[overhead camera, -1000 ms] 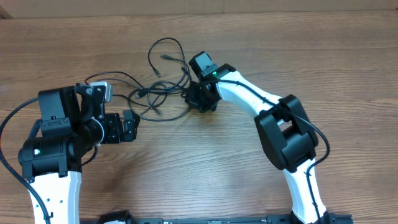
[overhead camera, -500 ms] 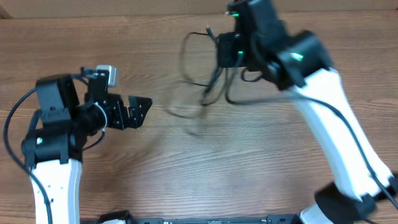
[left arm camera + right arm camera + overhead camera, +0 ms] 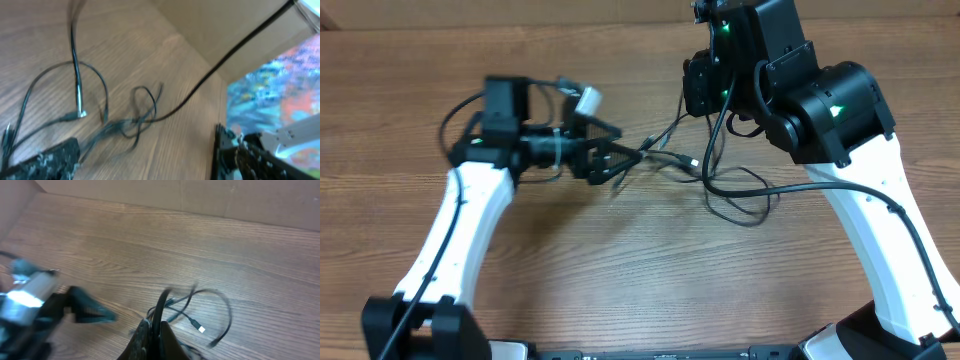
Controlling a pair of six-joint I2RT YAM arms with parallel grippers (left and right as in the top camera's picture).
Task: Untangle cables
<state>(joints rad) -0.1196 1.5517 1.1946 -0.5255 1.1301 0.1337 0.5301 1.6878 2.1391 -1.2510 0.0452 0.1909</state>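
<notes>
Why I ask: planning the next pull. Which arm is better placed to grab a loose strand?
Left, probably: the left gripper is open beside the cables hanging above the table; the right gripper is shut on them.

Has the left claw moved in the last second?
Yes. The left claw has shifted toward the wooden table's far edge and middle.

Brown wood-grain table [image 3: 620, 290] meets a plain tan wall [image 3: 210, 197].
</notes>
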